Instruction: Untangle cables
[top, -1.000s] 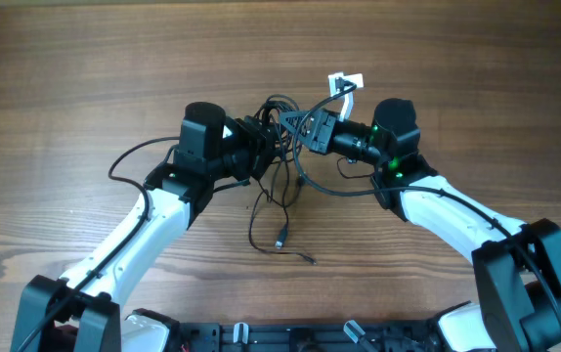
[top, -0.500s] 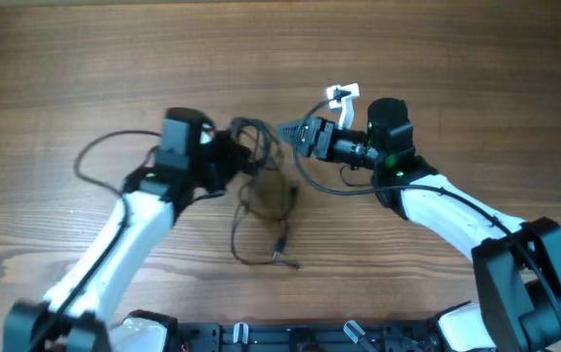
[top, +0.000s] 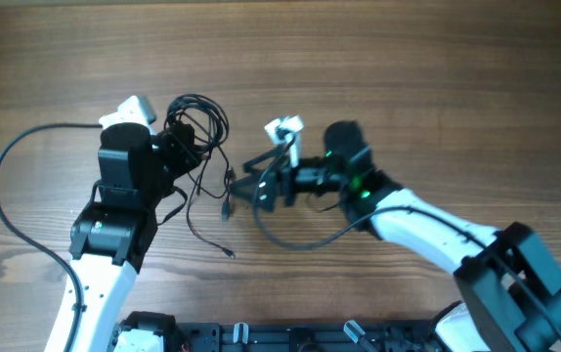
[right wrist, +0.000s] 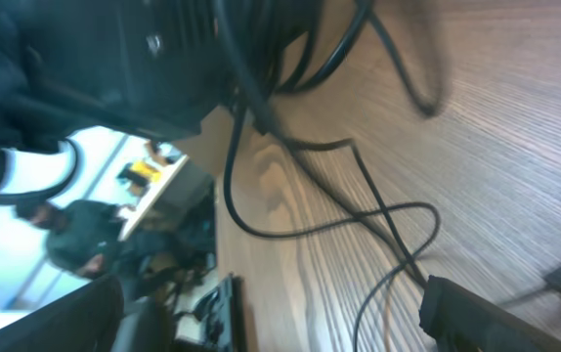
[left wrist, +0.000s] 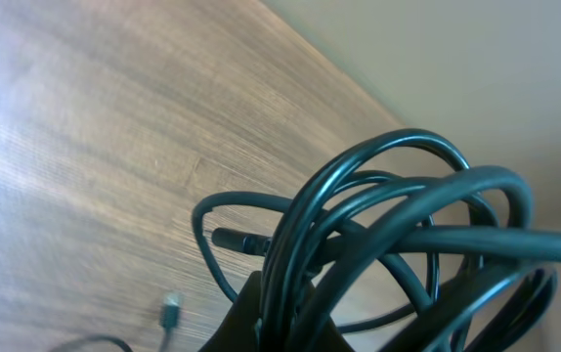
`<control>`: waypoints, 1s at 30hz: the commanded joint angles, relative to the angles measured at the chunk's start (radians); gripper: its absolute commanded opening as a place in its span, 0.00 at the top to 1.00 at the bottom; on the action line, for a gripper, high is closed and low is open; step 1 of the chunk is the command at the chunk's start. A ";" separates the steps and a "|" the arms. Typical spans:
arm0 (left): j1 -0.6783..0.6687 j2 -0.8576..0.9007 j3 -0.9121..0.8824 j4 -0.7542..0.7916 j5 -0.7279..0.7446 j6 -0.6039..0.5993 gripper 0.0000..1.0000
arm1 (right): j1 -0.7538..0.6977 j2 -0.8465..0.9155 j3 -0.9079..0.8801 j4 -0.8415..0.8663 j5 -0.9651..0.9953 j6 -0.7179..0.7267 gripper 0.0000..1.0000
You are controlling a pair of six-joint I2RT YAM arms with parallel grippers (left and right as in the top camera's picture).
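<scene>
Looking down from overhead, the left gripper is clamped tight on the cables, a bunch of thin dark loops sitting upper left of centre. A couple of loose strands trail down onto the wooden table. Right gripper is spread wide with nothing in it, mid-frame, just right of a dangling plug end. The white piece above it is too small to make out.
</scene>
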 commanded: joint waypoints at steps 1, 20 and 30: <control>-0.005 -0.010 0.002 -0.003 -0.048 -0.338 0.96 | 0.086 0.004 0.005 0.033 0.355 -0.021 0.00; -0.118 -0.008 0.002 0.014 -0.363 0.233 0.96 | -0.182 -0.129 0.006 -0.086 -0.195 -0.121 0.96; -0.117 -0.007 0.002 -0.096 -0.274 0.330 0.96 | -0.537 -0.168 0.006 -0.336 -0.085 -0.152 0.38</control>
